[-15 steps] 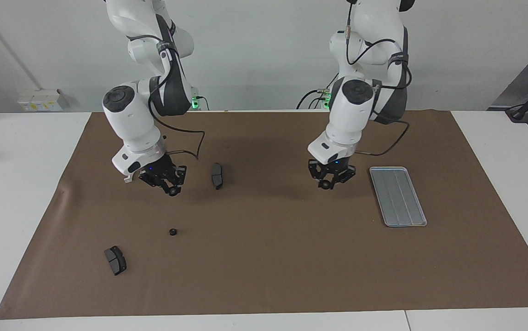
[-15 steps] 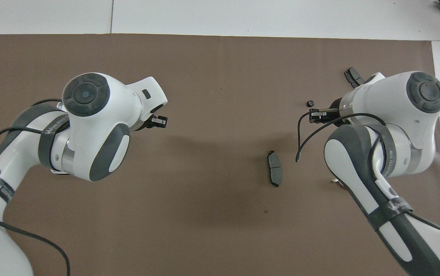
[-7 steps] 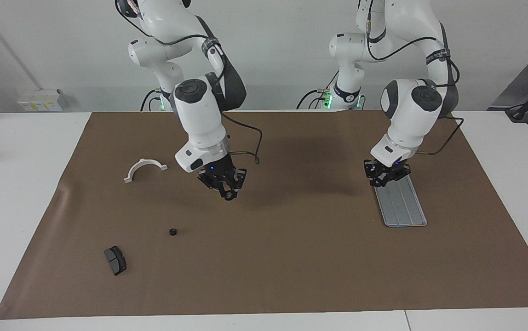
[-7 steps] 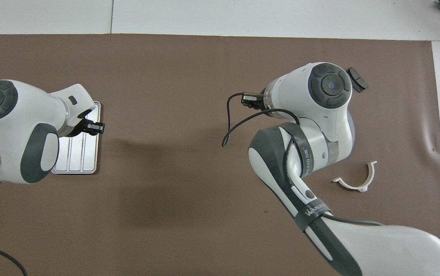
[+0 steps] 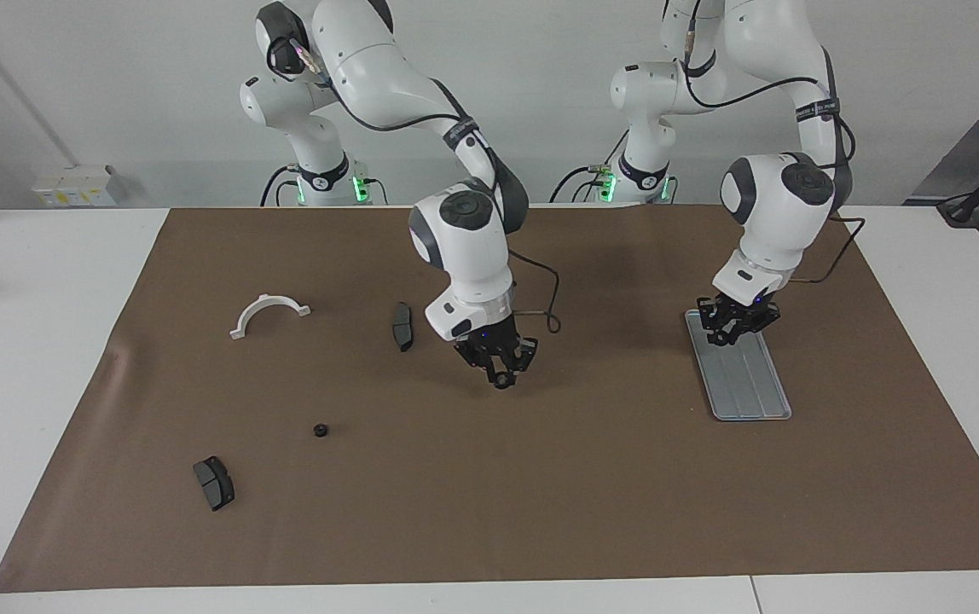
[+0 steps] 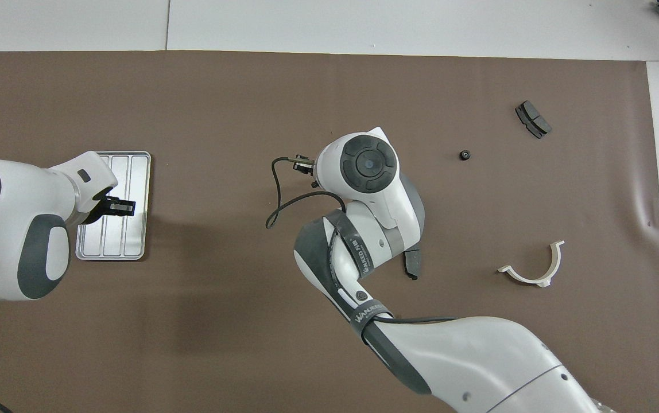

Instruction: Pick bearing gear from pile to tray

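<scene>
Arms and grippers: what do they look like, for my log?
Both arms are glossy white with dark grey joint caps and bands, one lettered. Thin black cables loop beside each wrist. The left gripper and right gripper are small black linkage claws.

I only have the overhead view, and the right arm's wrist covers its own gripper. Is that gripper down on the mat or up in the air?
Observer: Up in the air. The right gripper hangs over bare mat, holding a round black part.
Operator: A dark piece peeks out from under that arm. What is it?
Observer: A brake pad. The facing view shows it whole, lying on the mat apart from the gripper, toward the right arm's end of the table.
Operator: How high is the left gripper over the tray?
Observer: The left gripper is low over the tray, about midway along its length. I cannot tell whether it touches.
</scene>
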